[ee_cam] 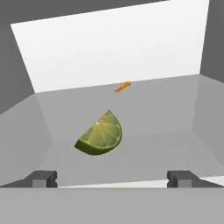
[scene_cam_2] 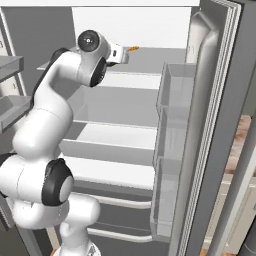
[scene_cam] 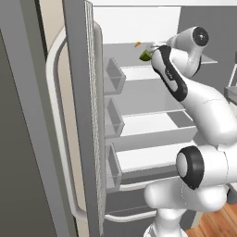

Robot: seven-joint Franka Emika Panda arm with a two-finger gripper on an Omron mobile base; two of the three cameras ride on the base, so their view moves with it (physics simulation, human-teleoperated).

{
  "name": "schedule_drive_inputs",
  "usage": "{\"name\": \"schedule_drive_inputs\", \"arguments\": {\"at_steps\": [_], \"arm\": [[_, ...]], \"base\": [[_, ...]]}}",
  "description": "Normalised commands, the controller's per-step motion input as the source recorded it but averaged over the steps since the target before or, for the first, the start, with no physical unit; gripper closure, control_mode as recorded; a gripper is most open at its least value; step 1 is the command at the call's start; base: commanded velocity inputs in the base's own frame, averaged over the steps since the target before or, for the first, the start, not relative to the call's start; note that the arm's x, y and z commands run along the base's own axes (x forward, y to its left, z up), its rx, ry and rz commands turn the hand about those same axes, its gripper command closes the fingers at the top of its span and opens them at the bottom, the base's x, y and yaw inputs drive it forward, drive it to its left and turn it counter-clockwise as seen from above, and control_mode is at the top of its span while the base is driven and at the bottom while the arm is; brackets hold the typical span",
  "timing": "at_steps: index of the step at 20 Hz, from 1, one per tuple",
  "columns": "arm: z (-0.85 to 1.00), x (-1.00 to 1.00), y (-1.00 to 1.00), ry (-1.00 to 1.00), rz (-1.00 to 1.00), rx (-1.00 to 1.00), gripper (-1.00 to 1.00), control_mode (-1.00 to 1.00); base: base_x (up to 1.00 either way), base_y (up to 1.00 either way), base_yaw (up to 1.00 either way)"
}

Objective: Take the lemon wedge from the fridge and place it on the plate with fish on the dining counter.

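Now the tool (ee_cam: 112,178) gapes wide and empty, the lemon wedge (ee_cam: 100,135) at twelve o'clock on the fridge (scene_cam: 78,115) shelf (ee_cam: 144,131).

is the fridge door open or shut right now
Open: the fridge door is swung wide, baring the white shelves and the lemon wedge on the top shelf.

Lemon wedge (ee_cam: 99,135) on fridge shelf (ee_cam: 166,127); small orange bit (ee_cam: 123,86) behind; tool (ee_cam: 112,178) spread wide.
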Motion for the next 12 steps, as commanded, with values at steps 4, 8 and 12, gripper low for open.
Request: {"name": "schedule_drive_inputs", "arguments": {"at_steps": [4, 8, 12], "arm": [[0.0, 0.32, 0.0, 0.02, 0.0, 0.0, -1.0, -1.0], [0.0, 0.28, 0.2, 0.04, 0.0, -0.02, -1.0, -1.0], [0.0, 0.14, 0.5, 0.07, 0.0, -0.09, -1.0, -1.0]], "base": [[0.0, 0.0, 0.0], [0.0, 0.0, 0.0], [0.0, 0.0, 0.0]]}}
